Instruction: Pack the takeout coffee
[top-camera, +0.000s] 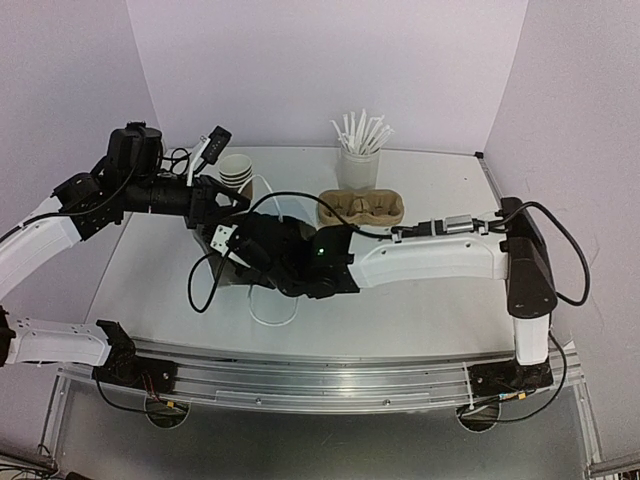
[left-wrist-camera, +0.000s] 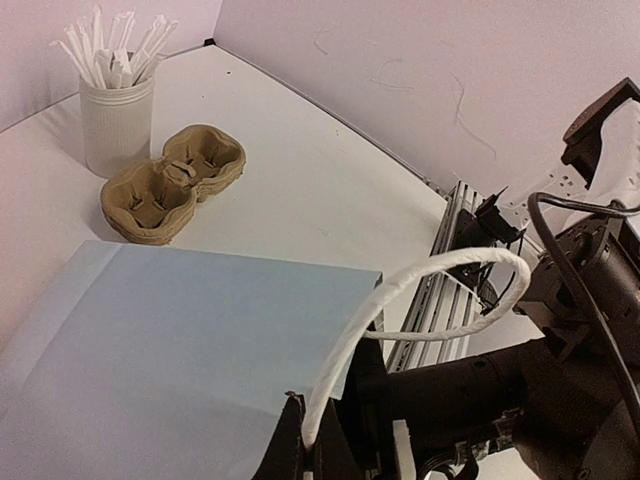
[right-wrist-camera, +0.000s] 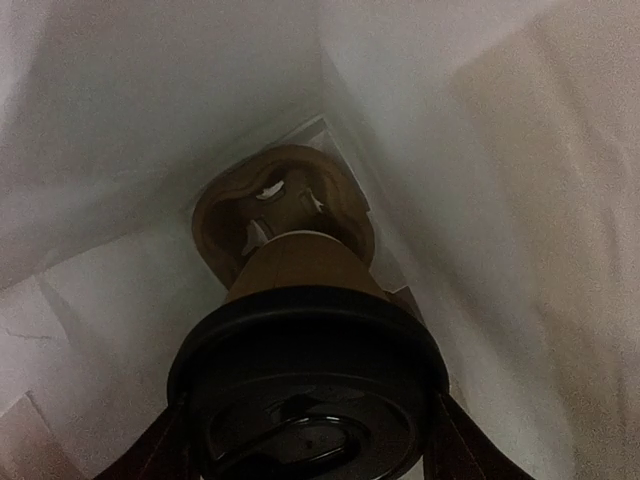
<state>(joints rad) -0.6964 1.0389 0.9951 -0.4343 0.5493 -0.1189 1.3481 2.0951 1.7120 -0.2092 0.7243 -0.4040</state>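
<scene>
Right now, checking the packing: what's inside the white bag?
A tan carrier lies at the bottom; the right pincer holds a lidded cup over it. The cup hides the carrier's near pocket.

Soft even light overhead; right wrist view dim, its near lid (right-wrist-camera: 305, 385) blurred

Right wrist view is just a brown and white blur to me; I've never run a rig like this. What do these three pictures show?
A left arm and a right arm are bolted at a table's near edge. The top picture looks down from behind them; each other comes from a wrist camera. The left arm's fingers pinch a handle of the white bag. The right wrist camera looks down inside that bag: the right arm's fingers hold a brown cup with a black lid above a pulp carrier on the bag's floor. Outside stand a second carrier, a stack of cups and a cup of white sticks.
</scene>
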